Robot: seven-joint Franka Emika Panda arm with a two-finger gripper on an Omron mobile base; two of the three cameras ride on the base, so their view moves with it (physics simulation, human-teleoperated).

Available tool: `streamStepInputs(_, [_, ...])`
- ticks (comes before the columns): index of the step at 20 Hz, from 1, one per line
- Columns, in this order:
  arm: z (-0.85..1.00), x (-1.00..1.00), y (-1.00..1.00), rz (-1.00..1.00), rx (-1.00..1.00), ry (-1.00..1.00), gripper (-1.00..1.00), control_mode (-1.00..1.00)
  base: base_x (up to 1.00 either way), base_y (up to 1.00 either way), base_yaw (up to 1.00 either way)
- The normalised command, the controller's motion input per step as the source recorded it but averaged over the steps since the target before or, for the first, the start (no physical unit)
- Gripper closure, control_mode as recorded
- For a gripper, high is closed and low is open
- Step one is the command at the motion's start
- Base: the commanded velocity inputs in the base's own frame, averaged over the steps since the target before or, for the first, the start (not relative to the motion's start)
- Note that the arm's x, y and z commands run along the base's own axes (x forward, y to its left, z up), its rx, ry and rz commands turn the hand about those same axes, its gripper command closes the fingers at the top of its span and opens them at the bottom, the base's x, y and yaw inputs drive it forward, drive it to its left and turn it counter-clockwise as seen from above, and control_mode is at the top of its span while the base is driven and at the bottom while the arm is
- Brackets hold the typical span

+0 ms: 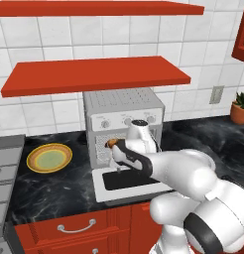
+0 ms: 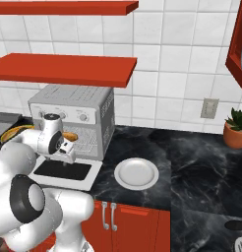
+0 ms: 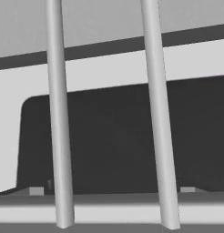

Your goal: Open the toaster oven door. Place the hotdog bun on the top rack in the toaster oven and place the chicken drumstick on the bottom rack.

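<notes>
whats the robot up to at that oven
The toaster oven door lies folded down flat on the counter, and the arm's gripper hangs open just above it, holding nothing. An orange-brown item, perhaps the bun, sits inside the toaster oven. The yellow plate and white plate are bare.

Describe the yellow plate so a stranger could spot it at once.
Start at the silver toaster oven under the lower red shelf. Left of it on the black marble counter, before the grey stove, lies the yellow plate. Its orange rim and greenish centre separate it from the plain white plate on the oven's other side.
</notes>
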Motion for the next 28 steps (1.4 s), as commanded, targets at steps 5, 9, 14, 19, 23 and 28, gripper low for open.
streamStepInputs(5, [-0.03, 0.17, 0.00, -0.07, 0.00, 0.00, -1.00, -1.00, 0.00, 0.00, 0.00])
streamStepInputs(9, [-0.05, 0.08, 0.00, -0.08, 0.00, 0.01, -1.00, -1.00, 0.00, 0.00, 0.00])
streamStepInputs(14, [0.00, 0.16, 0.00, -0.14, 0.00, 0.00, -1.00, -1.00, 0.00, 0.00, 0.00])
streamStepInputs(19, [-0.02, 0.25, 0.00, -0.18, -0.03, 0.00, -1.00, -1.00, 0.00, 0.00, 0.00])
streamStepInputs(23, [-0.02, 0.32, 0.00, -0.18, -0.05, 0.00, -1.00, -1.00, 0.00, 0.00, 0.00])
streamStepInputs(28, [0.00, 0.39, 0.00, -0.17, -0.03, 0.00, -1.00, -1.00, 0.00, 0.00, 0.00])
